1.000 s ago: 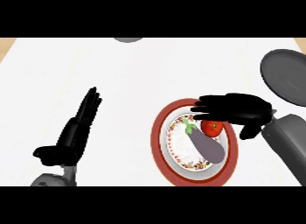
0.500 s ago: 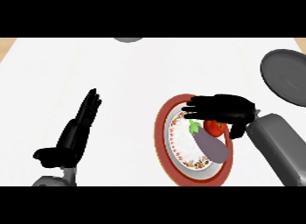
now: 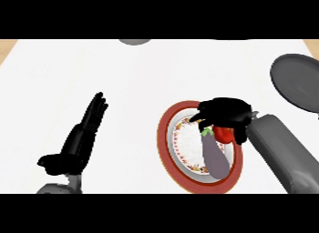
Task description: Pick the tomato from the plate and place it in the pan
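My right hand (image 3: 224, 113) curls round the tomato (image 3: 223, 134) on the plate (image 3: 167, 136); left hand (image 3: 81, 134) rests spread, well apart.

The right hand (image 3: 224, 113) hides the top of the tomato (image 3: 223, 134); the pan (image 3: 300, 84) runs off the right edge.

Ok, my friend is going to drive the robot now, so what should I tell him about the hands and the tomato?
The right hand has its fingers curled round the round red tomato, on or just above the red-rimmed patterned plate, beside a long purple eggplant.
The left hand is open, resting at the lower left, holding nothing.
The round grey metal pan is at the right; the tomato is not in it yet.
Done: tomato grasped. Left: lift it, carry it right, set it in the pan.
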Motion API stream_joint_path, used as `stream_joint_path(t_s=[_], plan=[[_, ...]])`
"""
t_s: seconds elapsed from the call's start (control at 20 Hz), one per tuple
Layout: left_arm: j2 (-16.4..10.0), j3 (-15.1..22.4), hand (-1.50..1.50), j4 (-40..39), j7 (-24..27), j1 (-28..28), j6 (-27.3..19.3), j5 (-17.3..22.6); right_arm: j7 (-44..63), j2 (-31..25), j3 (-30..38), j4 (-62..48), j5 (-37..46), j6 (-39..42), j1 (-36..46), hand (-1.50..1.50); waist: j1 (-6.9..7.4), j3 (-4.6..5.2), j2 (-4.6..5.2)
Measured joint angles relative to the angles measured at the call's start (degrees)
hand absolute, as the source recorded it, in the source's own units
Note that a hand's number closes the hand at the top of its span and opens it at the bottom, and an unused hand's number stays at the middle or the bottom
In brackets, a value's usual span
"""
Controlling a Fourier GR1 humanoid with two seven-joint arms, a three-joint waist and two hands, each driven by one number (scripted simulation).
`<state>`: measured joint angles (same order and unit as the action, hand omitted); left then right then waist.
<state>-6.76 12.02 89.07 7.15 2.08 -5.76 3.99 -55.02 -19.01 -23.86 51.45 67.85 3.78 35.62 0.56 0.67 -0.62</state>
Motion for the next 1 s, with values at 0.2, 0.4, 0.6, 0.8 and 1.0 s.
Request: stream_joint_path(t_s=[0.2,0.4,0.6,0.8,1.0], plan=[[0.24,-0.41,0.0,0.51,-0.88,0.4,0.3,-0.15,-1.0,0.69,0.43,-0.91,2.25,-2.82,0.49,1.5,-0.07,0.14,-0.16],[0.87,-0.99,0.0,-2.03,1.14,0.87,0.63,-0.48,-2.41,1.7,2.07,-3.72,2.67,-5.54,1.68,1.5,-0.09,0.23,-0.1],[0.18,-1.46,0.0,-0.39,-0.25,0.66,1.34,-0.09,-3.66,1.92,4.62,-2.77,0.51,-7.16,0.95,1.5,-0.29,0.1,0.07],[0.51,-1.55,0.0,-0.69,0.32,0.04,0.81,-0.39,8.54,3.03,12.89,-5.57,-3.16,-5.02,0.67,1.5,-1.41,-0.01,0.16],[0.26,-2.41,0.0,-0.54,0.22,-0.61,0.27,-0.22,26.64,3.4,23.0,-8.77,-6.98,-4.37,-0.34,1.5,-3.5,-0.1,-0.05]])
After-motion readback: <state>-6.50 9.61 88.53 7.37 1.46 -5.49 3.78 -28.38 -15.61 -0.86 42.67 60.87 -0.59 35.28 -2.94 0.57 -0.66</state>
